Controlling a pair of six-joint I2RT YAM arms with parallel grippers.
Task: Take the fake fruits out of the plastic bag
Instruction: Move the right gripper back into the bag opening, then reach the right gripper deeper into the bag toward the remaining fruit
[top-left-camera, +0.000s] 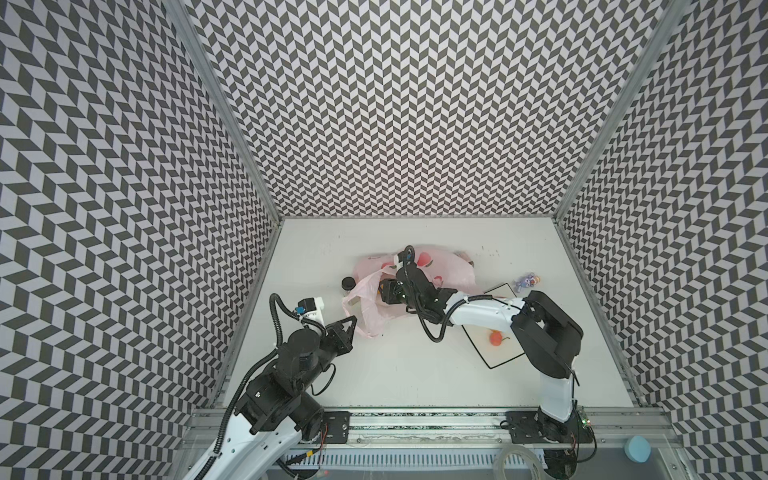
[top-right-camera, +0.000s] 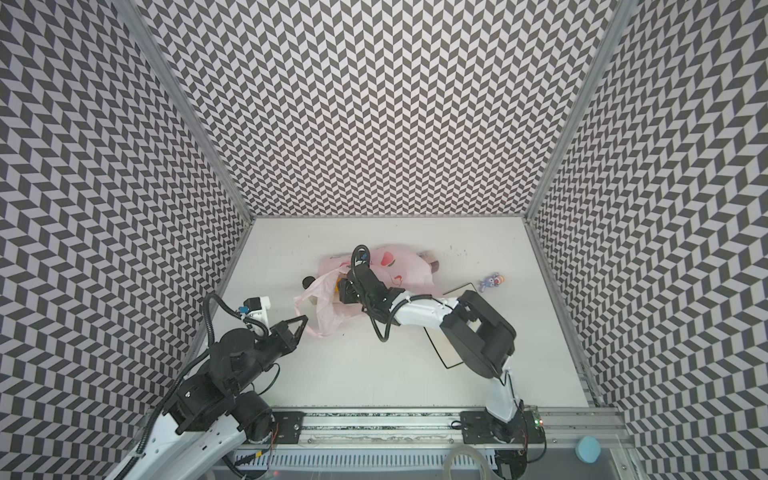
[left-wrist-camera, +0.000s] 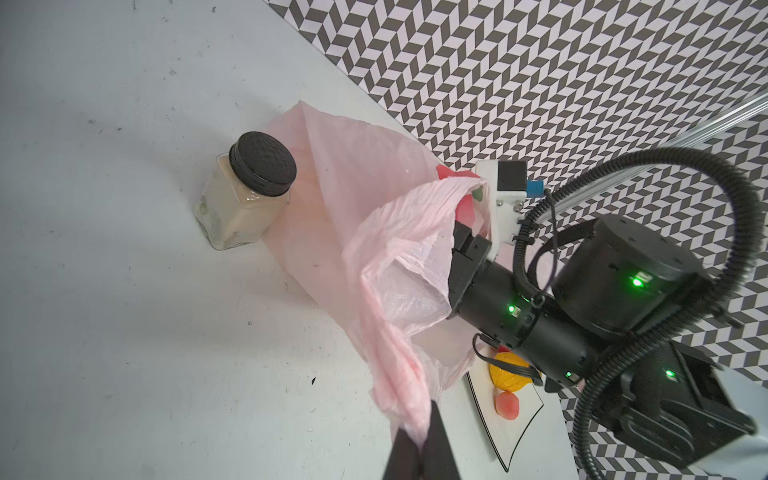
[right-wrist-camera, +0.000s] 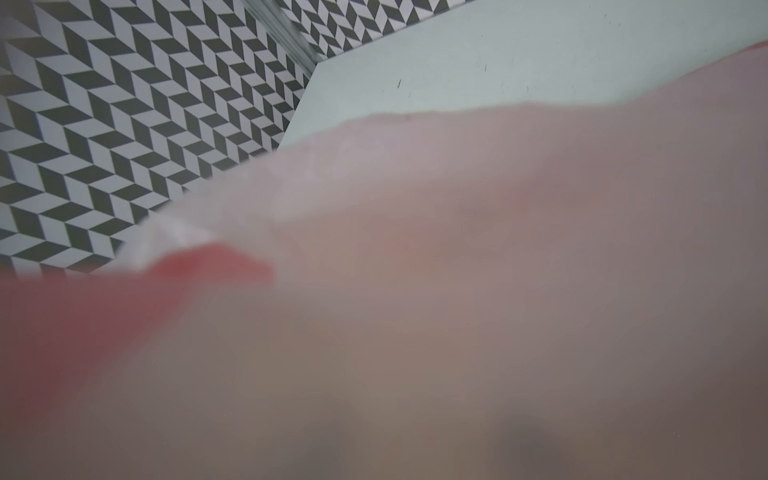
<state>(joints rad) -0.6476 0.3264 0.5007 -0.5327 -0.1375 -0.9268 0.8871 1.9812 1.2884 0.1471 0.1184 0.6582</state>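
The pink plastic bag (top-left-camera: 449, 266) (top-right-camera: 409, 266) lies crumpled at the table's middle, its mouth facing left. My left gripper (top-left-camera: 353, 321) (left-wrist-camera: 419, 436) is shut on one loop handle and holds it stretched up and away from the bag. My right gripper (top-left-camera: 384, 293) reaches into the bag's mouth. Pink film hides its fingertips, and the bag (right-wrist-camera: 457, 249) fills the right wrist view. On the white plate (top-left-camera: 498, 357) lies an orange-red fruit (top-left-camera: 495, 338). The left wrist view shows a yellow-orange fruit (left-wrist-camera: 507, 376) and a pink-red one (left-wrist-camera: 508, 405) there. An orange-yellow fruit shows in the bag's mouth by my right gripper.
A glass jar with a black lid (top-left-camera: 348, 283) (left-wrist-camera: 245, 199) stands against the bag's left side. A small purple toy figure (top-left-camera: 527, 281) lies behind the plate at the right. The right arm stretches across the plate. Patterned walls close in three sides.
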